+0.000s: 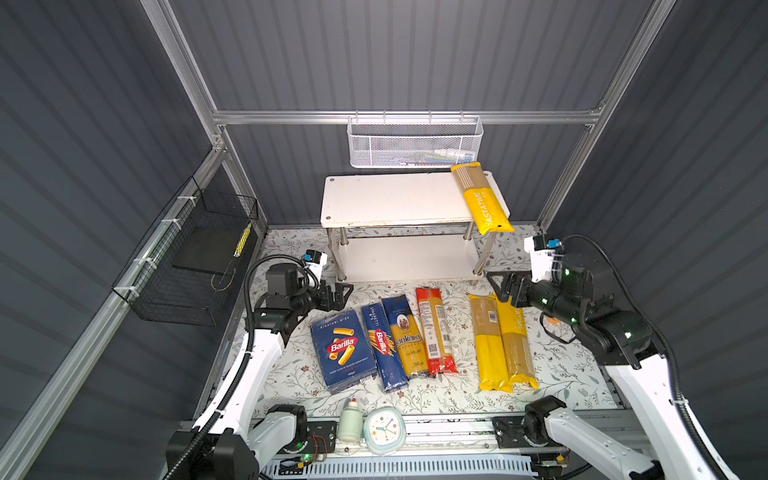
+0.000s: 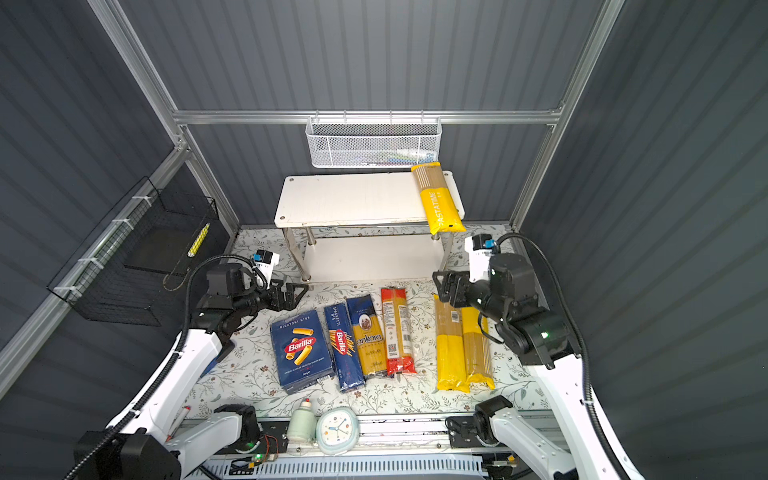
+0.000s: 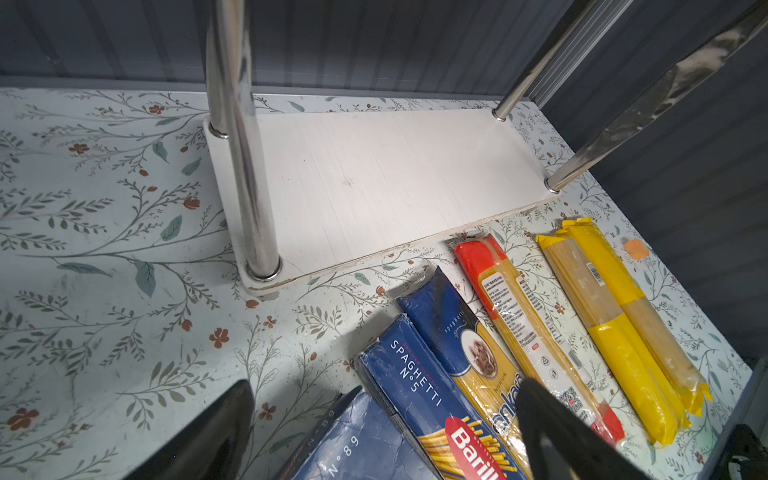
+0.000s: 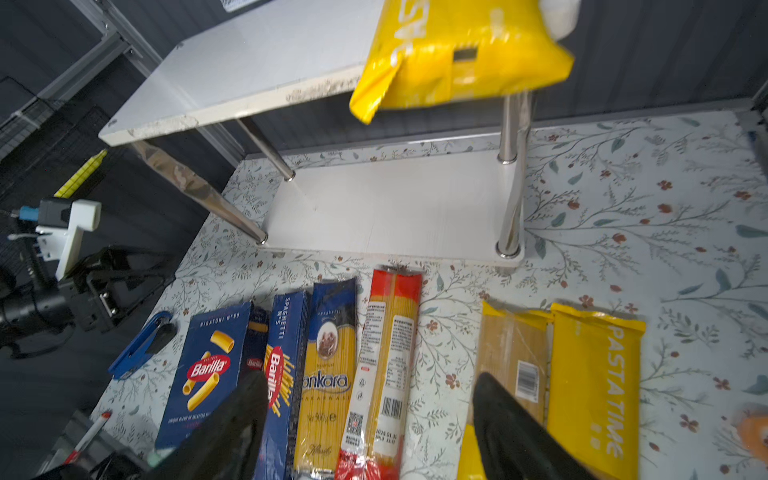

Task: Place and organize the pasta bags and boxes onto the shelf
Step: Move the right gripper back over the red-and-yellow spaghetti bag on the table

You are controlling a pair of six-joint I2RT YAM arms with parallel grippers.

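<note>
On the flowered bench (image 1: 561,374), two boxes (image 1: 343,349) and four bags (image 1: 409,336) are left before the shelf (image 1: 386,199), one yellow bag (image 1: 484,199) is laid on top, and left fingers (image 3: 561,436) and right fingers (image 4: 519,428) are spread empty.

On the counter (image 1: 561,365), the wide blue carton (image 1: 343,351) toward the left edge reads "RIGATONI N°89" above a red "Barilla" oval. The narrow carton (image 1: 382,349) beside it reads "SPAGHETTI N°5" and "Barilla". The blue-and-clear bag (image 4: 328,382) says "spaghetti", "ankara" and "500 g". The red bag (image 4: 382,365) has a white label with barcodes and a QR code; its fine print is too small to read. "PASTATIME" runs along the outer yellow bag (image 4: 594,390) nearest the right edge. The same word runs along the upper yellow bag (image 1: 482,199) at the right end of the shelf (image 1: 395,199). The inner yellow bag (image 4: 513,357) shows only a barcode sticker.
</note>
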